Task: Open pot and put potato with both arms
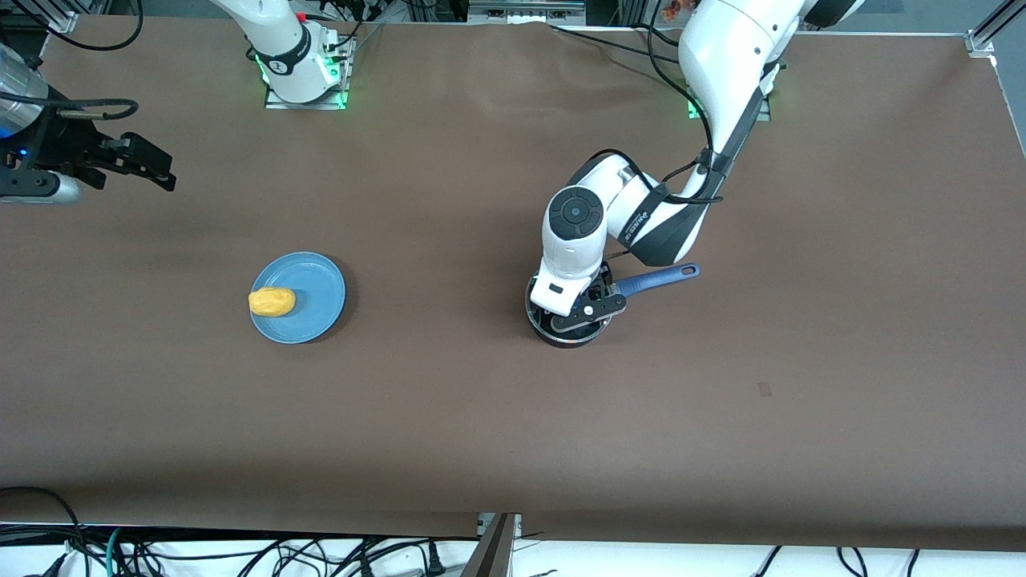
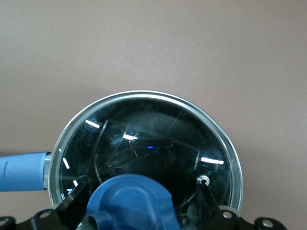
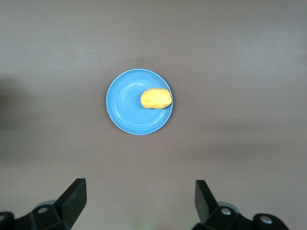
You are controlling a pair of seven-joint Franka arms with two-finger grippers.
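The black pot (image 1: 561, 336) stands mid-table with its blue handle (image 1: 661, 277) pointing toward the left arm's end. Its glass lid (image 2: 144, 129) is on, and the handle also shows in the left wrist view (image 2: 21, 170). My left gripper (image 1: 575, 319) is down on the lid. It is open (image 2: 141, 191), with one finger on each side of the blue knob (image 2: 132, 201) and a gap at one side. The yellow-orange potato (image 1: 272, 302) (image 3: 156, 98) lies on a light-blue plate (image 1: 313, 300). My right gripper (image 1: 164, 170) (image 3: 139, 184) is open and empty, held high over the table's right-arm end.
The light-blue plate (image 3: 127, 108) lies on the brown table (image 1: 449, 401) toward the right arm's end, well apart from the pot. The left arm's elbow (image 1: 641, 216) hangs over the table just above the pot handle. Cables run along the front edge.
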